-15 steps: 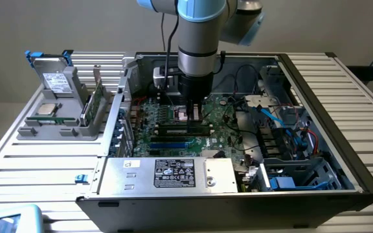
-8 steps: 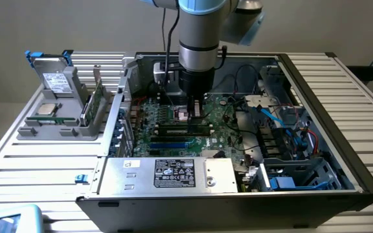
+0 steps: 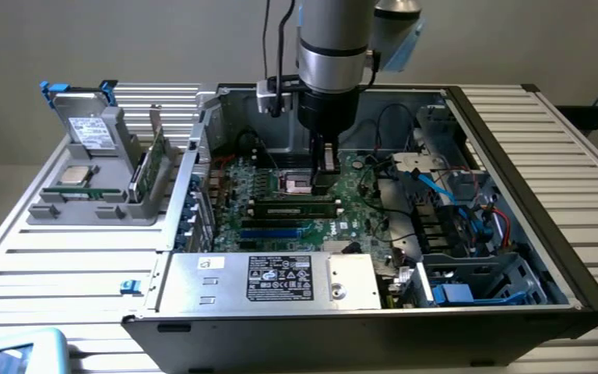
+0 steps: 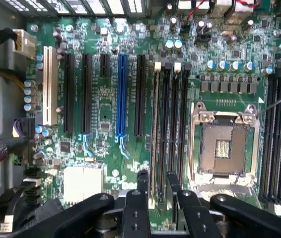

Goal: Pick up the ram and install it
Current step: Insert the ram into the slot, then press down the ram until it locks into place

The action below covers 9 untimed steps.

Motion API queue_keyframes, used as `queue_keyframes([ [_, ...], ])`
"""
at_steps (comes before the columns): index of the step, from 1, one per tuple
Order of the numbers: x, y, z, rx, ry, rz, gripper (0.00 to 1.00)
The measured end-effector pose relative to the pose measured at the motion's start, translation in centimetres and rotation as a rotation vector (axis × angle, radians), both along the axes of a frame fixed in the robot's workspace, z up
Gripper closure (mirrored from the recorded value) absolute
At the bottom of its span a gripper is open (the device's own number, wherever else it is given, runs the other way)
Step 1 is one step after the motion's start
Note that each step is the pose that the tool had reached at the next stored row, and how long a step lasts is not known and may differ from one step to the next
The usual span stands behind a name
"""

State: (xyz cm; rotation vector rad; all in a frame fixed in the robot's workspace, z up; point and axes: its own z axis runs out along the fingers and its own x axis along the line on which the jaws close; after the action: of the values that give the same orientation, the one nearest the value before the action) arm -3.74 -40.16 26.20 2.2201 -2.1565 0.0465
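The ram [image 3: 293,206] is a long green stick standing in one of the black memory slots of the motherboard [image 3: 278,230] inside the open computer case. In the wrist view I see the ram [image 4: 156,134] edge-on as a thin pale line along the slot next to the processor socket [image 4: 225,146]. My gripper [image 3: 324,184] hangs straight down over the end of that slot toward the exterior view's right. Its two black fingers [image 4: 143,186] straddle the stick's end with a gap on each side, so the gripper [image 4: 158,182] is open and holds nothing.
A grey holder [image 3: 91,206] on the exterior view's left carries a silver drive [image 3: 93,132], a square processor chip [image 3: 75,174] and another upright green board [image 3: 152,167]. The power supply [image 3: 278,280] fills the case front. Cables and a drive cage [image 3: 466,226] crowd the right.
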Motion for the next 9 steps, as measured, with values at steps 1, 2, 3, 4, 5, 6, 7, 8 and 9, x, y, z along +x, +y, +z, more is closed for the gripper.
queue_keyframes([
  [1, 0.05, 0.00, 0.04, 0.0002, 0.0001, 0.000, 0.71],
  [2, 0.05, 0.01, 0.04, 0.0002, 0.0010, 0.000, 0.71],
  [3, 0.05, 0.01, 0.04, 0.0002, 0.0010, 0.000, 0.71],
  [4, 0.05, 0.00, 0.04, 0.0002, 0.0010, 0.000, 0.71],
  [5, 0.05, 0.00, 0.05, 0.0000, 0.0010, 0.000, 0.71],
  [6, 0.05, 0.00, 0.05, 0.0000, 0.0011, 0.000, 0.71],
  [7, 0.05, 0.00, 0.05, 0.0000, 0.0011, 0.000, 0.71],
  [8, 0.05, 0.00, 0.05, 0.0000, 0.0011, 0.000, 0.71],
  [9, 0.05, 0.00, 0.05, 0.0000, 0.0011, 0.000, 0.71],
])
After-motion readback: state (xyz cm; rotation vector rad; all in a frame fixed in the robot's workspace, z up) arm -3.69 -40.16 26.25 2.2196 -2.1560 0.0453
